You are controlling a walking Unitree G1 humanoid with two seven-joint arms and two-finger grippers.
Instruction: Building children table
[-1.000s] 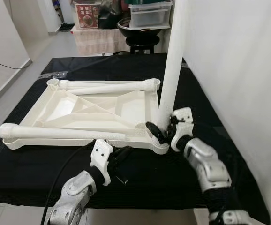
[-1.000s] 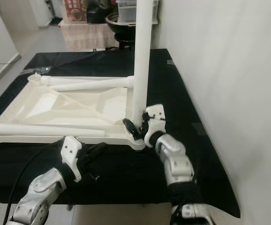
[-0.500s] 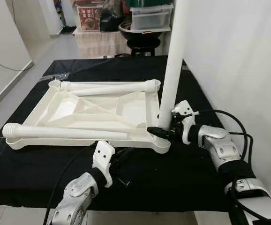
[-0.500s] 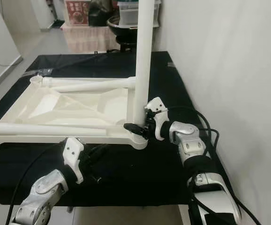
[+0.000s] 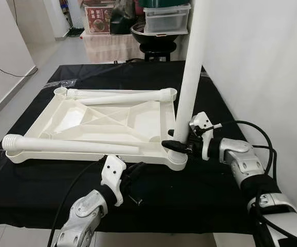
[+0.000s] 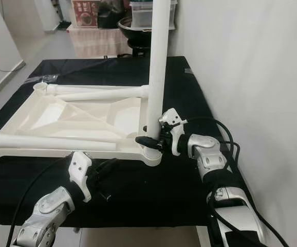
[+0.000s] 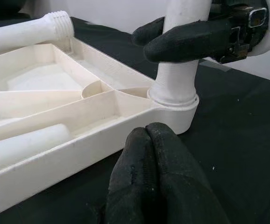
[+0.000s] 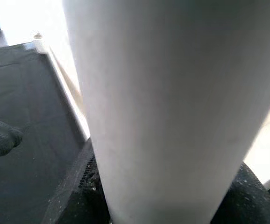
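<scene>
1. Tabletop (image 5: 112, 123) (white plastic, turned underside up so its ribs show) lies flat on a black cloth (image 5: 200, 190) that covers the work surface.
2. An upright leg (image 5: 192, 72), a long white tube, stands in the socket at the tabletop corner nearest the right gripper (image 5: 182, 146), and its top runs out of view.
3. The right gripper clasps this leg just above the socket collar, one black finger on each side of the tube, closed tight against it; the right wrist view shows the white tube pressed close between the fingers.
4. The left gripper (image 5: 133, 177) hovers over the cloth just in front of the tabletop's near edge, with the socket and the right gripper a little beyond it and to its right.
5. Its fingers (image 7: 158, 172) are pressed together and hold nothing (the left wrist view shows them touching at the tips).
6. A loose leg (image 5: 66, 145) lies along the near rim of the tabletop, just beyond the left gripper, its threaded end pointing left.
7. Another loose leg (image 5: 120, 95) lies across the far rim, well beyond both grippers.
</scene>
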